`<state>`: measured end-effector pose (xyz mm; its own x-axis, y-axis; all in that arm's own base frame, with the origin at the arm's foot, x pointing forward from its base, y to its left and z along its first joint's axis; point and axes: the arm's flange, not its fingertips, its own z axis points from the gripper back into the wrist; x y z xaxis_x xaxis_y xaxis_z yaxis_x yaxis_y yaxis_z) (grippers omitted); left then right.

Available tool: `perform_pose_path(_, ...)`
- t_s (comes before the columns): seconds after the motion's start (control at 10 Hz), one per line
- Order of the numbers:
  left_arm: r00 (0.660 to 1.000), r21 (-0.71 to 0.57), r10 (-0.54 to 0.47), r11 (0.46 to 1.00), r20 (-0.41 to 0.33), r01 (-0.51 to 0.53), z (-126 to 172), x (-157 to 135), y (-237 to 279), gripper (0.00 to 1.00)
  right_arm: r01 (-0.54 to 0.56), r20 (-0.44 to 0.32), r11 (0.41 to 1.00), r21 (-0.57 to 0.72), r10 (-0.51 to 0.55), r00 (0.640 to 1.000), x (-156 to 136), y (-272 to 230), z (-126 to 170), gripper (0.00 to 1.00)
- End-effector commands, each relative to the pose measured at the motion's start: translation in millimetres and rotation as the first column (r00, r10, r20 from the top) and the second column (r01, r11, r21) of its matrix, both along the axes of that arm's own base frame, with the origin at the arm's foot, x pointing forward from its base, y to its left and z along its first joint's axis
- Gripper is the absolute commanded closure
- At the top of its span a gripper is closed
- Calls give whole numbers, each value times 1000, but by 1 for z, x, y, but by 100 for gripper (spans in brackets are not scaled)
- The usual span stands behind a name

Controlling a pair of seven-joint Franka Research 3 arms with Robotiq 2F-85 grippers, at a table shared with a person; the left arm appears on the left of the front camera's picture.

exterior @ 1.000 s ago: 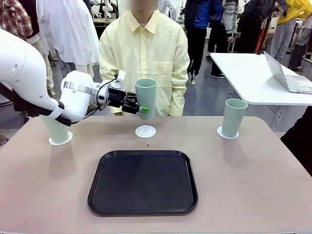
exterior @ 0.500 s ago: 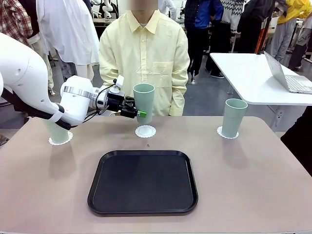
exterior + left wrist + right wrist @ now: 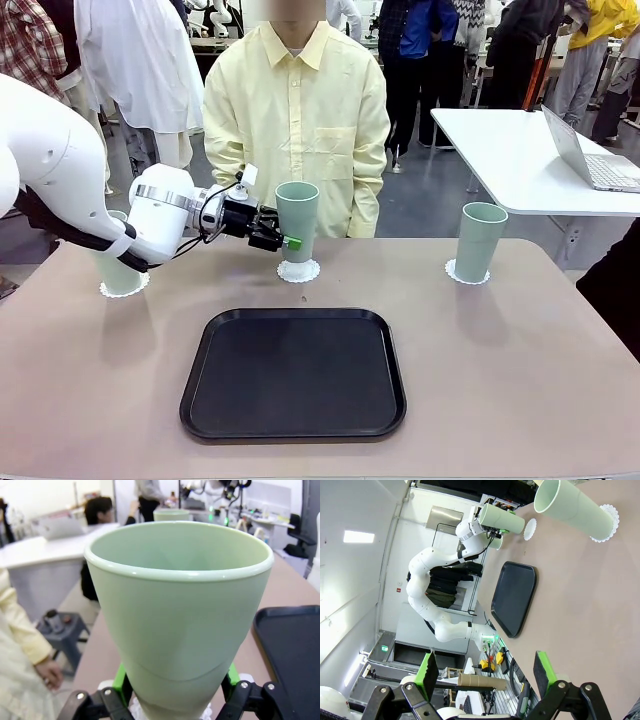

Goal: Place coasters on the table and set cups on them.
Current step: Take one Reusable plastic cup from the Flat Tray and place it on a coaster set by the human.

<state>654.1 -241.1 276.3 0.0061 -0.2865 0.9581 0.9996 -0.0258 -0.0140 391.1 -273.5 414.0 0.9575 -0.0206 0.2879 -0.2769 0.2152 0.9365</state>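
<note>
The left end effector (image 3: 285, 240) is gripping the middle cup (image 3: 297, 220) low on its side, holding it upright right over the centre coaster (image 3: 298, 271) on the counter (image 3: 500, 350); contact can't be judged. The right end effector (image 3: 485, 672) is hanging open, well away.

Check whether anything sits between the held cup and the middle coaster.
Nothing visible does. The left gripper holds the cup directly on or just above the middle coaster, whose lacy edge is bare.
</note>
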Motion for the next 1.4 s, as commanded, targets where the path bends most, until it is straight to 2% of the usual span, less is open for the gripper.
perform_pose_path(0.0, 1000, 2, -30, 1000, 0, 30, -3, 8, -1, 17, 2, -4, 1000, -1, -2, 1000, 0, 0, 0, 0)
perform_pose_path(0.7, 999, -13, -38, 999, -11, 38, -19, 15, -3, 17, 2, -4, 1000, -1, -2, 1000, 0, 0, 0, 0)
perform_pose_path(1.3, 997, -6, -35, 999, -62, 35, -34, 21, -4, 17, 2, -4, 1000, -1, -2, 1000, 0, 0, 0, 0)
